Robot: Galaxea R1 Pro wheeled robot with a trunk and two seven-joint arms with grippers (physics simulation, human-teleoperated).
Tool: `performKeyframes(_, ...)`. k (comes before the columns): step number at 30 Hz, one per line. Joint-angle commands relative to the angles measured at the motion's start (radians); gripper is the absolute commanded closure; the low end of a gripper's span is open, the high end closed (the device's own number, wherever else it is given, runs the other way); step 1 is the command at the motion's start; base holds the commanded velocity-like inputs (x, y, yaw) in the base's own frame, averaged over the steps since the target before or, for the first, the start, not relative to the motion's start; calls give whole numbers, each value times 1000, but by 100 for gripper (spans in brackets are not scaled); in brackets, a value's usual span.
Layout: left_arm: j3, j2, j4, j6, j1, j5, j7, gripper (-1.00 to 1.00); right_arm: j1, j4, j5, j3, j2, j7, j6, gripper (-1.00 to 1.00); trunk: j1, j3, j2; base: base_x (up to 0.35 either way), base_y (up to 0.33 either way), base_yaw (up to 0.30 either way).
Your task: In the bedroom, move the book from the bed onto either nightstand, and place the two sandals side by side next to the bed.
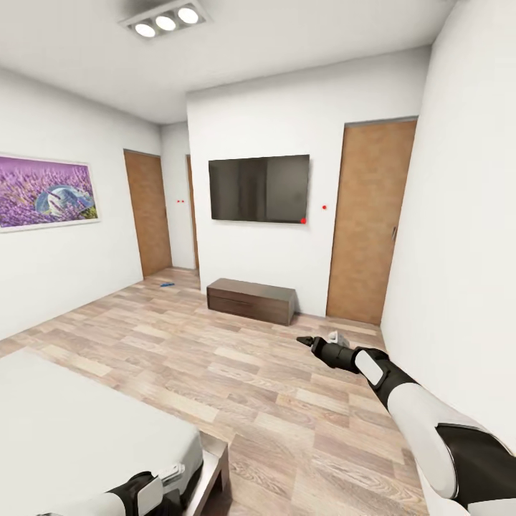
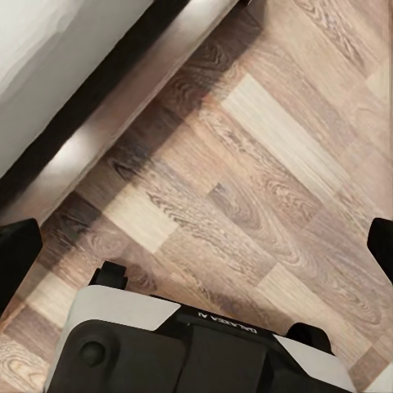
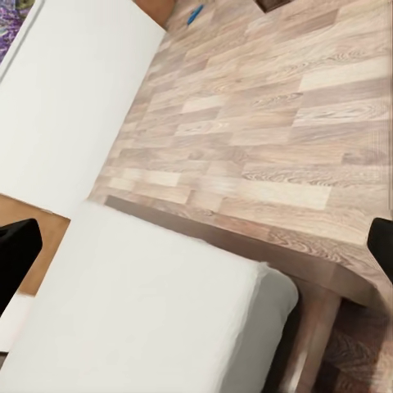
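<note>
Home bedroom — bed (image 1: 86, 430), wall television (image 1: 259, 188), doors

White lettering on the black housing of the left arm (image 2: 213, 348), seen in the left wrist view, appears upside down and reads "GALAXEA", with a further character too small to tell. No other text is legible.

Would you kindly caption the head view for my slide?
Bedroom: bed corner at lower left, a blue sandal far off by the doorway, right tool extended.
</note>
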Motion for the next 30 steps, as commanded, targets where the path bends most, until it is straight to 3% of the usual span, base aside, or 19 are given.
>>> performKeyframes(1, -8, 0, 1, 2, -1, 10, 3, -100, 0, -1, 0, -8, 0, 1, 9, -100, 0, 0, -1, 0, 0, -108)
performKeyframes(30, -8, 0, 1, 2, -1, 12, 2, -100, 0, -1, -1, -8, 0, 1, 7, -100, 0, 0, -1, 0, 0, -19)
